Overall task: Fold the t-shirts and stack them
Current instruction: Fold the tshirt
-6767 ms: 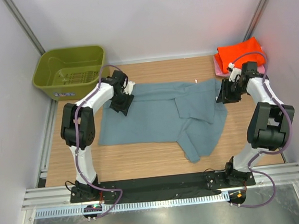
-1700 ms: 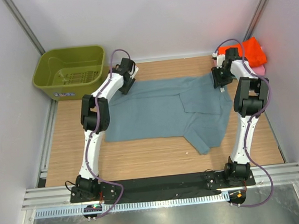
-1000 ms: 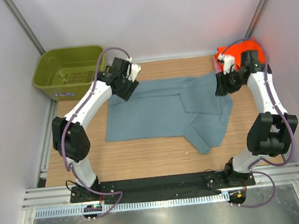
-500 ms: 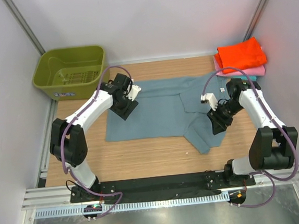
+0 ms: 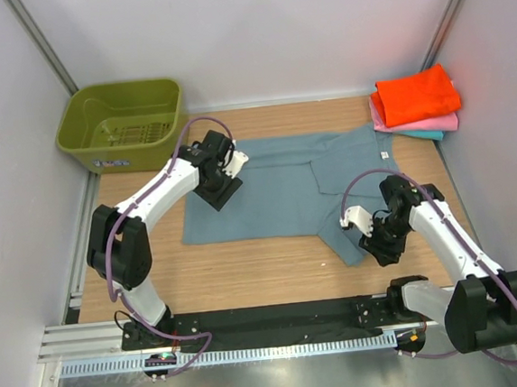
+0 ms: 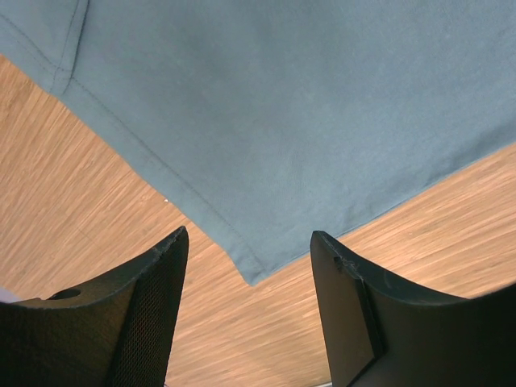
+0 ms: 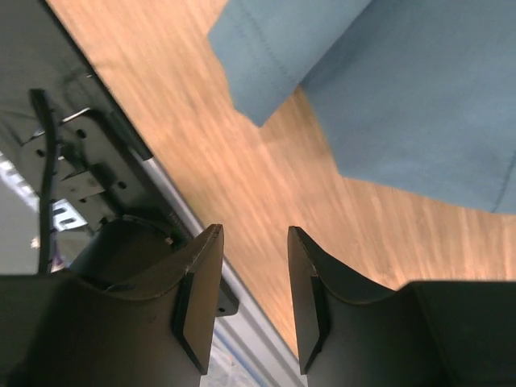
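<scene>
The big blue-grey t-shirt (image 5: 276,192) lies spread on the table (image 5: 247,271). A green basket (image 5: 121,124) sits far left, the folded shirts (image 5: 416,100) far right. Only the wrist views show jaws apart, holding nothing: left gripper (image 6: 250,242) above a shirt corner, right gripper (image 7: 254,234) above bare wood by the sleeve.

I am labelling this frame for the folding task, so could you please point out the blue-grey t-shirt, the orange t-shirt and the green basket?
blue-grey t-shirt (image 5: 267,193), top view, middle of its flat body.
orange t-shirt (image 5: 417,95), top view, its folded upper face.
green basket (image 5: 131,130), top view, its bare slotted floor.
</scene>
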Action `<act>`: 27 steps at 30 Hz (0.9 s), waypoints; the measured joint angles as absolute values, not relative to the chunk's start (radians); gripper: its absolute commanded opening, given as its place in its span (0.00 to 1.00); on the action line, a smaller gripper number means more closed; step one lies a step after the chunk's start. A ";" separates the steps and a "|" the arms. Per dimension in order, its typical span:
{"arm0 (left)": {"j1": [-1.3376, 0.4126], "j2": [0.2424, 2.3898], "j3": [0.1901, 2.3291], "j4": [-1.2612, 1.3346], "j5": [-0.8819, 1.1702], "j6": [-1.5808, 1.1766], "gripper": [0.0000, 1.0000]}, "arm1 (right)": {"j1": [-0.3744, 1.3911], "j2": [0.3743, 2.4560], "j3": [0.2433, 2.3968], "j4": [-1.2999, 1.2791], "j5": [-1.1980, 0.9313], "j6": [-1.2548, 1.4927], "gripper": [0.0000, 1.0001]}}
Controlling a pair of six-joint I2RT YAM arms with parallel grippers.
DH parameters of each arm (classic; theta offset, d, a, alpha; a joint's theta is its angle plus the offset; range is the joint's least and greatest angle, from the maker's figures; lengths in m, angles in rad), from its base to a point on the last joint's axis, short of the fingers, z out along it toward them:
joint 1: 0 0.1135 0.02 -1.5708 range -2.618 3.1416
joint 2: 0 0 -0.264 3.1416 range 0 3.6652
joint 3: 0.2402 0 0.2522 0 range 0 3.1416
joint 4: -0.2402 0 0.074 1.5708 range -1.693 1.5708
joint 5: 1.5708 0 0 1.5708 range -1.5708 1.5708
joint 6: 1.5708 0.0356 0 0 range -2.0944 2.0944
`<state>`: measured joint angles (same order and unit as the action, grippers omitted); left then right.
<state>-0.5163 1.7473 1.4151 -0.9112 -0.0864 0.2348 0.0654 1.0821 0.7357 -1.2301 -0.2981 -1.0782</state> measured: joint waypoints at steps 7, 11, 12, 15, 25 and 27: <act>-0.524 1.747 1.415 -0.910 -0.094 0.234 0.63 | 0.065 1.089 0.703 -1.101 -0.277 -1.065 0.40; -0.525 1.747 1.415 -0.910 -0.097 0.234 0.63 | 0.067 1.096 0.678 -1.036 -0.273 -1.058 0.39; -0.525 1.747 1.415 -0.910 -0.097 0.234 0.63 | 0.068 1.104 0.675 -1.028 -0.272 -1.059 0.39; -0.526 1.747 1.415 -0.910 -0.104 0.235 0.63 | 0.070 1.129 0.670 -1.011 -0.271 -1.061 0.39; -0.526 1.747 1.415 -0.910 -0.116 0.235 0.63 | 0.092 1.180 0.611 -0.917 -0.243 -1.072 0.34; -0.526 1.747 1.415 -0.910 -0.120 0.235 0.63 | 0.096 1.190 0.595 -0.896 -0.233 -1.072 0.29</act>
